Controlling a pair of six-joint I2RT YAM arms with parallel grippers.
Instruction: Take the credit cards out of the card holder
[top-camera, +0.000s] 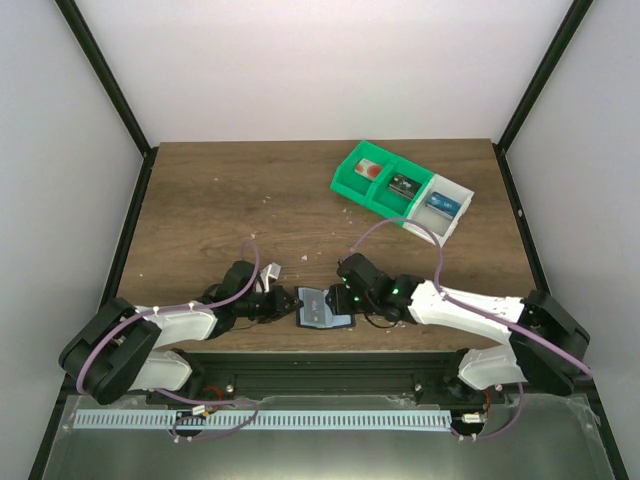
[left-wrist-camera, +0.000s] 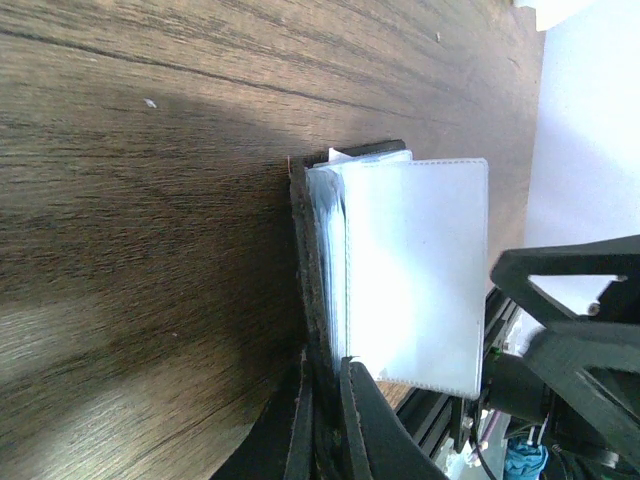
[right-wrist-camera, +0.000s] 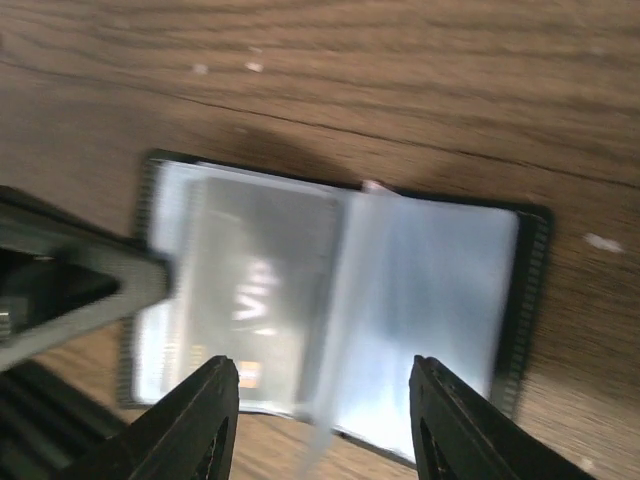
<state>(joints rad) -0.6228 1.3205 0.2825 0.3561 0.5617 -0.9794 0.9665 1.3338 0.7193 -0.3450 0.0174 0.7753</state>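
Note:
The card holder (top-camera: 322, 309) lies open near the table's front edge, black-edged with pale blue-grey plastic sleeves. My left gripper (top-camera: 287, 304) is shut on its left edge; in the left wrist view the fingers (left-wrist-camera: 300, 425) pinch the black cover (left-wrist-camera: 312, 300) below a pale sleeve (left-wrist-camera: 415, 270). My right gripper (top-camera: 345, 298) is open just above the holder's right side. In the right wrist view the holder (right-wrist-camera: 430, 300) lies spread, a grey card (right-wrist-camera: 255, 290) marked "VIP" sits in the left sleeve, and my open fingers (right-wrist-camera: 200, 420) straddle its near edge.
A green-and-white compartment bin (top-camera: 400, 189) with small items stands at the back right. Crumbs dot the wooden table (top-camera: 250, 200). A black metal rail (top-camera: 330, 360) runs along the front edge.

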